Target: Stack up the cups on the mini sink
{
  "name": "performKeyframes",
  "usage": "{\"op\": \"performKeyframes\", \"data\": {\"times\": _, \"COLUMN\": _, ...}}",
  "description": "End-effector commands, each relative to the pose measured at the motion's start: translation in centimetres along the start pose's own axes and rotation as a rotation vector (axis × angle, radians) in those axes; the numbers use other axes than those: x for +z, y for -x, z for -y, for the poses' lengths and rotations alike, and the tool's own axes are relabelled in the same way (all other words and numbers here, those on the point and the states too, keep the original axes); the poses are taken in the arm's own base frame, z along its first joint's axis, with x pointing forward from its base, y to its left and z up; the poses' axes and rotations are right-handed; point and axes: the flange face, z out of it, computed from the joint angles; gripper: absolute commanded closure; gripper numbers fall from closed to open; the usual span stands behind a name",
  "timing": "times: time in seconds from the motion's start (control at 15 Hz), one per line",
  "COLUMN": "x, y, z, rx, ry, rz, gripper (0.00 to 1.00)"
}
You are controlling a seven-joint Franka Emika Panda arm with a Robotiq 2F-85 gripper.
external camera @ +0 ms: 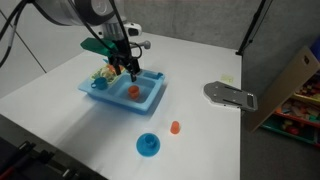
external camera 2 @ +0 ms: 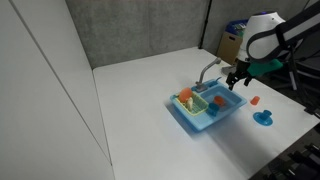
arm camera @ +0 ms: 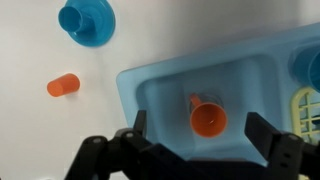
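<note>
The light blue mini sink [external camera: 150, 101] [external camera 2: 195, 119] [arm camera: 160, 85] stands on the white table with its grey faucet at the back. One orange-red cup [arm camera: 208, 119] [external camera: 133, 91] stands mouth-up in the basin. A second orange-red cup [external camera: 175, 127] [external camera 2: 255, 100] [arm camera: 63, 86] lies on the table outside the sink. My gripper [arm camera: 195, 135] [external camera: 130, 68] [external camera 2: 238, 80] hovers above the basin, open and empty, its fingers on either side of the cup below.
A round blue plate [external camera: 148, 145] [external camera 2: 265, 117] [arm camera: 86, 20] lies near the loose cup. A flat grey metal plate [external camera: 230, 94] lies toward the table's edge. The sink's rack section holds small colourful toys [external camera: 103, 75] [external camera 2: 190, 99]. A cardboard box [external camera: 290, 80] stands beside the table.
</note>
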Motion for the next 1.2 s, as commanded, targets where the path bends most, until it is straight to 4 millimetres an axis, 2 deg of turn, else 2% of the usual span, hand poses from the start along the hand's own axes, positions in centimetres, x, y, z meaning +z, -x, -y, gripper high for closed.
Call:
{"op": "performKeyframes", "data": {"times": 0.0, "x": 0.5, "y": -2.2, "z": 0.7, "rx": 0.004, "ry": 0.015, "rz": -0.014, "gripper": 0.00}}
{"op": "performKeyframes", "data": {"times": 0.47, "x": 3.3, "y": -3.8, "z": 2.3, "rx": -0.017, "ry": 0.033, "rz": 0.005, "gripper": 0.00}}
{"op": "performKeyframes", "data": {"times": 0.6, "x": 3.4, "y": -2.9, "z": 2.1, "rx": -0.028, "ry": 0.020, "rz": 0.019, "gripper": 0.00}}
{"op": "performKeyframes", "data": {"times": 0.73, "x": 3.9, "y": -2.9, "z": 2.3, "rx": -0.030, "ry": 0.022, "rz": 0.027, "gripper": 0.00}}
{"op": "performKeyframes", "data": {"times": 0.93, "x": 4.0, "y": -3.1, "z": 2.4, "rx": -0.018, "ry": 0.024, "rz": 0.023, "gripper": 0.00}}
{"op": "performKeyframes", "data": {"times": 1.13, "x": 5.4, "y": -3.7, "z": 3.0, "rx": -0.031, "ry": 0.021, "rz": 0.018, "gripper": 0.00}}
